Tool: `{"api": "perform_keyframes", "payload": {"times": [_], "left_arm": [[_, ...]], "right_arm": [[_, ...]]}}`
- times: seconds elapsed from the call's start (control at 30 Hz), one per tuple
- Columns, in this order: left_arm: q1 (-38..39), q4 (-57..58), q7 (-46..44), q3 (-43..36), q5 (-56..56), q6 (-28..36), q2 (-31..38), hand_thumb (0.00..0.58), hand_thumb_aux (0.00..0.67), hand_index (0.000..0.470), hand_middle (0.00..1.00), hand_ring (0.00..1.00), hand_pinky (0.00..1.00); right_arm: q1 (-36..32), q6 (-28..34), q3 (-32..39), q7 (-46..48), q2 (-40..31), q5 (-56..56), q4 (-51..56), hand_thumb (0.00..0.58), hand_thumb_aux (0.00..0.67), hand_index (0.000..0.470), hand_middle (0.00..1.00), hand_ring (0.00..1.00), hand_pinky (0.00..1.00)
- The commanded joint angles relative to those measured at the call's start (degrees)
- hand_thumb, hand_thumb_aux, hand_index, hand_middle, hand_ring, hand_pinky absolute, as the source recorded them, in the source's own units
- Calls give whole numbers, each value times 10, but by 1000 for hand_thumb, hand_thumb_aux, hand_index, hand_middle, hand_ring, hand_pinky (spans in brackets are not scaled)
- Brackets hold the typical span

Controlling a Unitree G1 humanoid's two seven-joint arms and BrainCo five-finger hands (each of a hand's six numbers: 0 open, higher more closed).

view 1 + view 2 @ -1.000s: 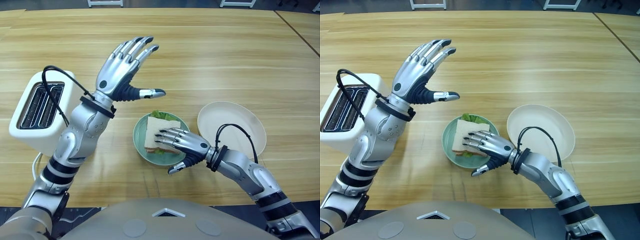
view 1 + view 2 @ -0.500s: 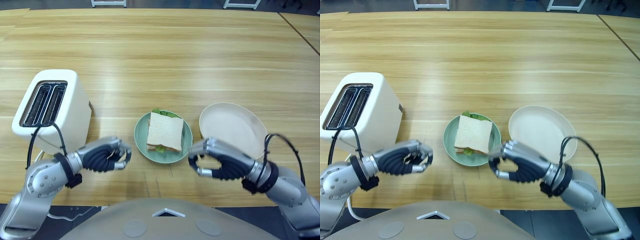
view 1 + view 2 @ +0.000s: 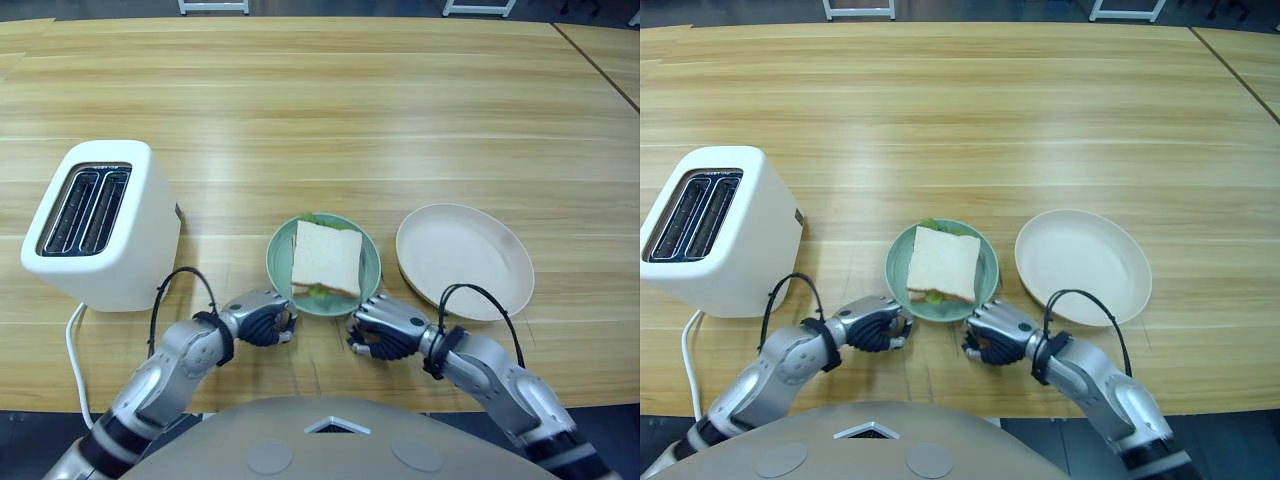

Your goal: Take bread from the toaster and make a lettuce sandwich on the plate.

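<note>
Green plate [image 3: 277,270] at frame centre is topped by the lettuce sandwich [image 3: 326,255]. Just below it, the left hand [image 3: 262,322] and right hand [image 3: 385,330] are curled into empty fists. The toaster [image 3: 100,222] is seen at mid-left.

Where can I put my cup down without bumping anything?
The far half of the table, beyond the toaster, green plate and cream plate, is bare. A strip runs between toaster and green plate. Crowded: the near edge, where the left robot hand and right robot hand sit curled by the green plate.
</note>
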Motion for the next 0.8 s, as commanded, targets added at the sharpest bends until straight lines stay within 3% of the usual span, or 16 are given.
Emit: {"api": "perform_keyframes", "payload": {"times": [0.03,0.17,0.3,0.33,0.37,0.4,0.47,0.5,0.53,0.57,0.6,0.67,0.8], "left_arm": [[-109,194,52,-23,68,38,-56,580,670,470,1000,1000,1000],[-271,377,155,6,79,36,-90,580,670,470,1000,1000,1000],[-366,513,222,22,61,15,-94,580,670,470,1000,1000,1000],[-364,506,229,28,56,13,-88,521,457,321,1000,1000,1000],[-354,487,234,34,51,12,-80,340,239,168,620,620,620],[-335,458,233,44,40,10,-72,0,0,0,0,0,0],[-286,387,229,64,18,0,-56,0,0,0,0,0,0],[-254,342,226,75,1,-8,-48,0,0,0,0,0,0],[-210,284,225,86,-22,-25,-40,0,0,0,0,0,0],[-160,225,225,99,-51,-42,-34,0,0,0,0,0,0],[-113,170,243,111,-74,-73,-27,0,0,0,0,0,0],[-26,77,293,130,-114,-154,-21,0,0,0,0,0,0],[119,-24,333,135,-178,-252,-29,0,0,0,0,0,0]], "right_arm": [[-151,69,60,-56,82,-102,150,580,670,470,1000,1000,1000],[-321,113,77,-155,159,-118,327,580,670,470,1000,1000,1000],[-421,129,91,-201,193,-112,454,580,670,470,1000,1000,1000],[-424,127,92,-205,191,-109,452,547,510,358,1000,1000,1000],[-419,126,93,-204,184,-106,437,493,410,288,1000,1000,1000],[-405,121,89,-204,175,-96,412,0,0,0,980,980,980],[-360,114,76,-201,153,-71,345,0,0,0,835,835,835],[-324,108,64,-194,140,-48,295,0,0,0,349,349,349],[-272,102,45,-185,126,-19,223,0,0,0,145,145,145],[-218,92,25,-182,113,10,154,0,0,0,51,51,51],[-165,78,3,-187,106,41,90,0,0,0,0,0,0],[-71,39,-38,-202,102,111,-10,0,0,0,0,0,0],[72,-48,-76,-228,112,218,-95,0,0,0,0,0,0]]}}
